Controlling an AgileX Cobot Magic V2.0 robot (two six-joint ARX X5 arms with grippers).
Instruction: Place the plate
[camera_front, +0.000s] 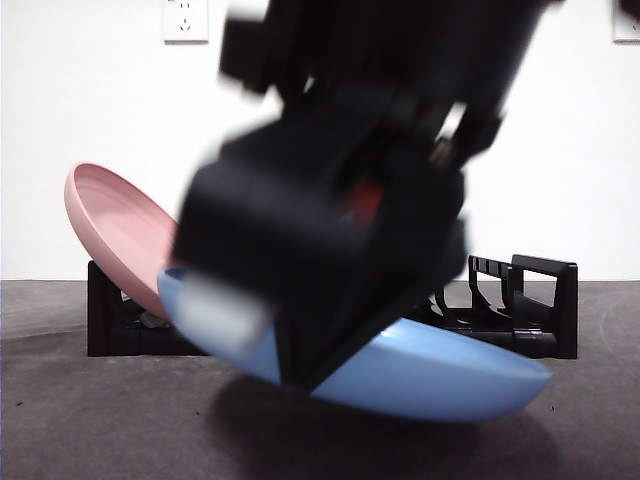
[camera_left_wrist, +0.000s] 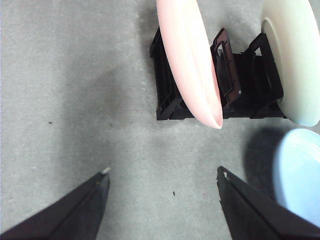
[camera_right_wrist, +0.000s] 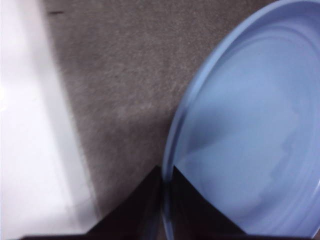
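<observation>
Blue plastic plate (camera_front: 440, 375): tilted in front of the black slotted rack (camera_front: 530, 310), rim pinched by right hand (camera_right_wrist: 166, 175).
Pink plate (camera_front: 115, 230): leaning in rack.
Cream plate (camera_left_wrist: 295, 60): in rack, beside pink plate.
Rack: on grey tabletop (camera_left_wrist: 75, 100).

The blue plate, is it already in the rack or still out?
Out: the blue plate is tilted before the rack, rim clamped by the right gripper.

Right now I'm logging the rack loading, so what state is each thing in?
Blue plate: tilted, rim clamped by the right gripper.
Pink plate: standing on edge in the black dish rack.
Cream plate: standing on edge in the same rack.
Left gripper: open, holding nothing.
</observation>
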